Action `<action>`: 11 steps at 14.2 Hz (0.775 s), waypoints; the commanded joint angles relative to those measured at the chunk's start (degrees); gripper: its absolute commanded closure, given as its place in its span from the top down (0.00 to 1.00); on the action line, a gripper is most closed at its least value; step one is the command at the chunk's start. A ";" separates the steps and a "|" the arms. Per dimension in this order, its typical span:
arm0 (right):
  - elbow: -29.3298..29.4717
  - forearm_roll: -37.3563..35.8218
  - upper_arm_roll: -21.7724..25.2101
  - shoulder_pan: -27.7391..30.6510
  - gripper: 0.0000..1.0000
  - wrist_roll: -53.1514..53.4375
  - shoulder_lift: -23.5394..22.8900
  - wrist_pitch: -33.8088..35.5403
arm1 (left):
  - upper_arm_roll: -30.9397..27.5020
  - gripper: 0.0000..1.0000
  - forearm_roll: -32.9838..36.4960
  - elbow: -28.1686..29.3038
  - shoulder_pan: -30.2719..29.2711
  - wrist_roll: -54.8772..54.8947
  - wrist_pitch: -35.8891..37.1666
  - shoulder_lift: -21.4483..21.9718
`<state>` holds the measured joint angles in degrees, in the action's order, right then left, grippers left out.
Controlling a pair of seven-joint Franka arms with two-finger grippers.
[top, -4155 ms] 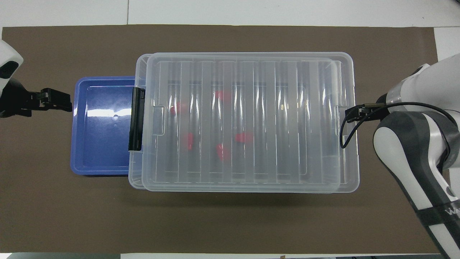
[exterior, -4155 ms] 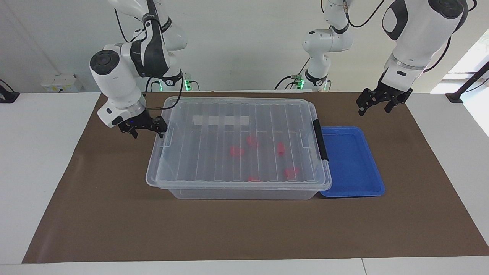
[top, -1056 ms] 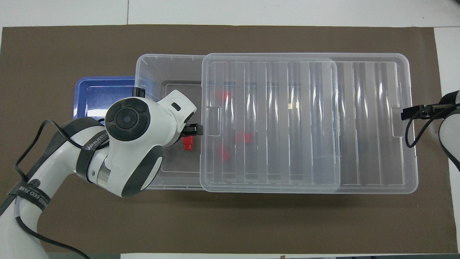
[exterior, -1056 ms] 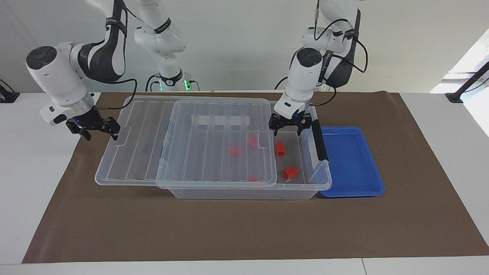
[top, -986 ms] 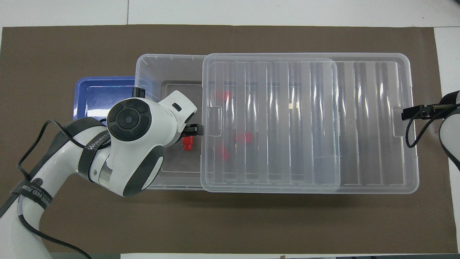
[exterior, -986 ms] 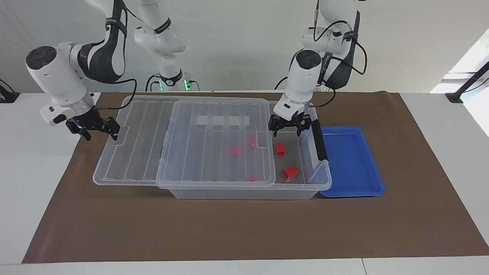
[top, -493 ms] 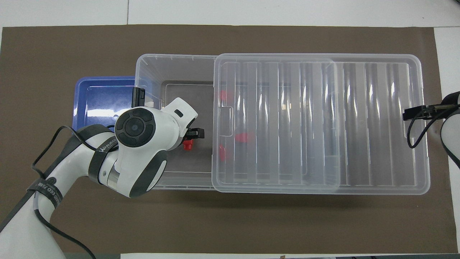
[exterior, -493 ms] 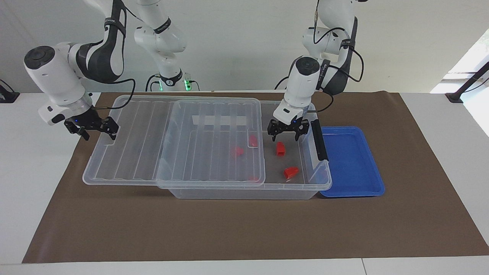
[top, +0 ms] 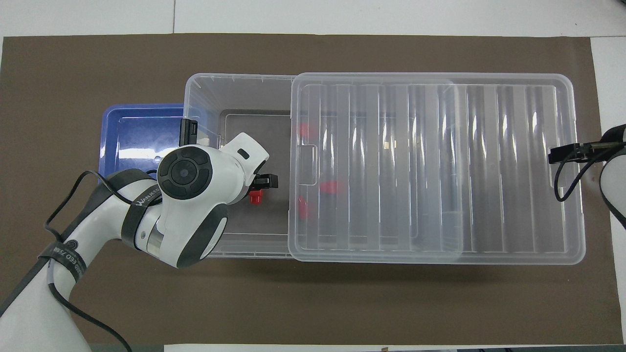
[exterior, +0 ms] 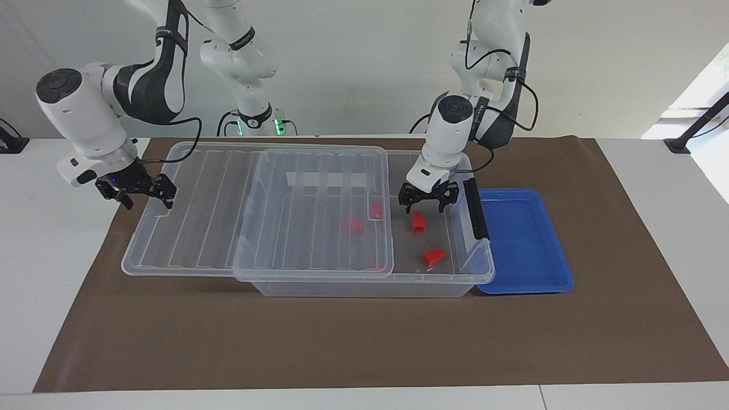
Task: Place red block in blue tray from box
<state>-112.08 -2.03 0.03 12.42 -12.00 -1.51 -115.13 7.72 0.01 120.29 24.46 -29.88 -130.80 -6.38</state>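
Left gripper [exterior: 422, 205] hung open inside the box [exterior: 455, 273], jaws spread just above the red block [exterior: 418, 222] on the box floor. Blue tray [exterior: 527, 242] lay just beside the box. Right gripper [exterior: 145, 193] stood open at the slid-aside lid [exterior: 199, 228] edge.
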 commanded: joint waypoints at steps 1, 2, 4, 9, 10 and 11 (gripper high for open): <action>1.69 -0.87 -0.38 0.50 1.00 -1.36 -0.51 0.69 | -0.68 1.00 -0.19 1.96 0.77 -0.71 -4.97 -1.09; 3.09 -0.87 -0.38 0.24 1.00 -1.36 -0.95 2.00 | -0.68 1.00 -0.19 2.58 0.68 -0.62 -5.95 -1.44; 7.21 -0.87 -0.47 -0.11 1.00 -1.36 -2.27 6.21 | -0.68 1.00 -0.19 3.63 0.94 -0.62 -7.18 -2.15; 13.02 0.18 -0.82 -3.71 1.00 -0.92 -0.26 13.60 | -0.68 1.00 -0.19 5.12 1.03 -0.53 -9.38 -3.38; 13.38 0.28 -0.82 -3.89 1.00 -0.92 0.44 15.62 | -0.68 1.00 -0.19 5.31 1.03 -0.53 -9.56 -3.29; 13.38 0.36 -0.91 -3.89 1.00 -0.83 1.41 17.12 | -0.68 1.00 -0.19 5.48 1.20 -0.62 -9.56 -3.29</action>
<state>-99.40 -2.03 -0.64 8.18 -12.00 -1.79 -101.13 7.75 0.01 124.02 24.52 -29.88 -138.42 -10.26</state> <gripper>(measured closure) 0.000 0.000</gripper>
